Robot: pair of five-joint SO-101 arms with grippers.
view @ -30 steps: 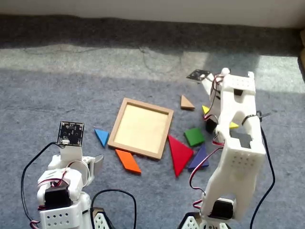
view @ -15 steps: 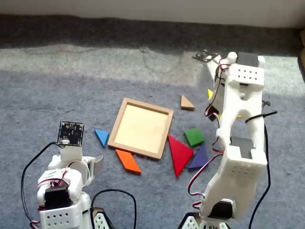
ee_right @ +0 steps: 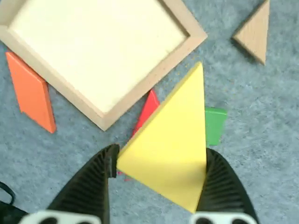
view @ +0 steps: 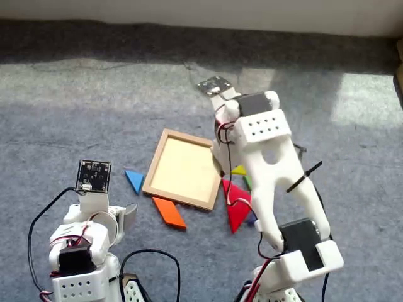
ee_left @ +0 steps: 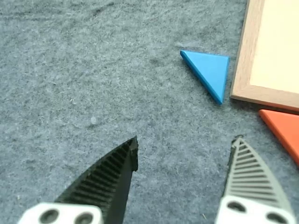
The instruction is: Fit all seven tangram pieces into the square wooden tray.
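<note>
My right gripper point(ee_right: 161, 156) is shut on the large yellow triangle point(ee_right: 173, 144), holding it in the air over the square wooden tray's point(ee_right: 154, 78) corner, above the red triangle point(ee_right: 148, 109) and green square point(ee_right: 215, 126). In the high view the yellow triangle point(view: 238, 170) peeks out beside the right arm, just right of the tray point(view: 155, 165). An orange parallelogram point(view: 169, 212) lies below the tray and a blue triangle point(view: 133, 180) to its left. The tan triangle point(ee_right: 254, 32) lies beyond the tray. My left gripper point(ee_left: 184, 149) stands open over bare carpet, short of the blue triangle point(ee_left: 210, 72).
A purple piece point(view: 252, 220) shows under the right arm beside the red triangle point(view: 236, 201). The tray holds no pieces. Grey carpet stretches open to the left and far side of the tray; a sunlit patch lies at the far right.
The right arm has swung left from the far right side to the tray's right edge, carrying the yellow triangle. The left arm has not moved.
</note>
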